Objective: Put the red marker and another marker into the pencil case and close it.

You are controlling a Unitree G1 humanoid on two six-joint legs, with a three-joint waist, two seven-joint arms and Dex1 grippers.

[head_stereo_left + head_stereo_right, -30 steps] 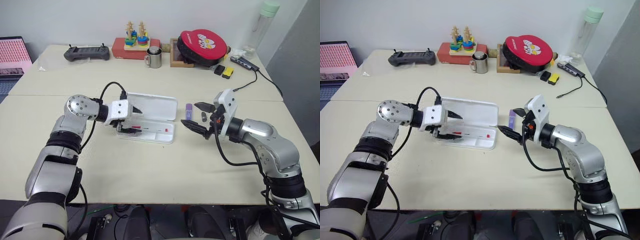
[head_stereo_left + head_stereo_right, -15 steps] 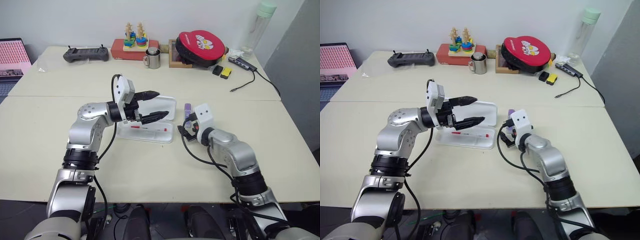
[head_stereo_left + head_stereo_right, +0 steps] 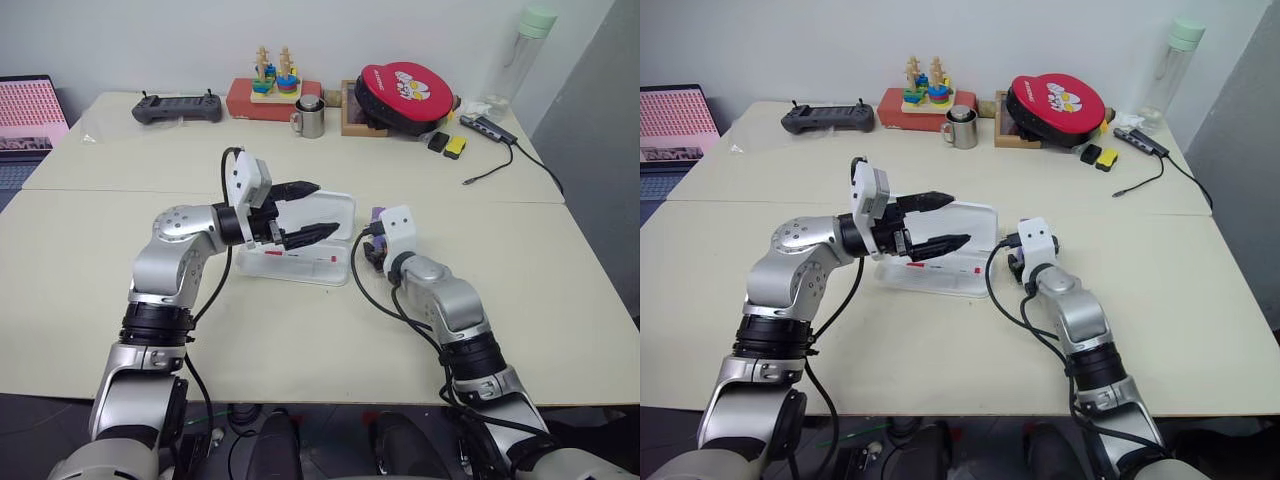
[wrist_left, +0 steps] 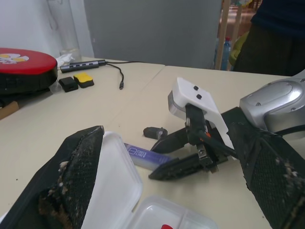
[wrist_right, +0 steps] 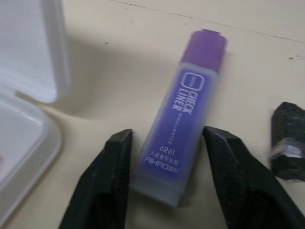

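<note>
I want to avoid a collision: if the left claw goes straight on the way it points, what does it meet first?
Probably the right claw, low at the purple highlighter beside the open pencil case; it may pass above it, since height is unclear.

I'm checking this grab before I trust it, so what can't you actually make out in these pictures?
- Right tool around the purple marker: contact unclear in the right wrist view.
- Red marker: partly hidden in the eye views by the left tool.
- Pencil case: cut off by the left wrist view's edge.
</note>
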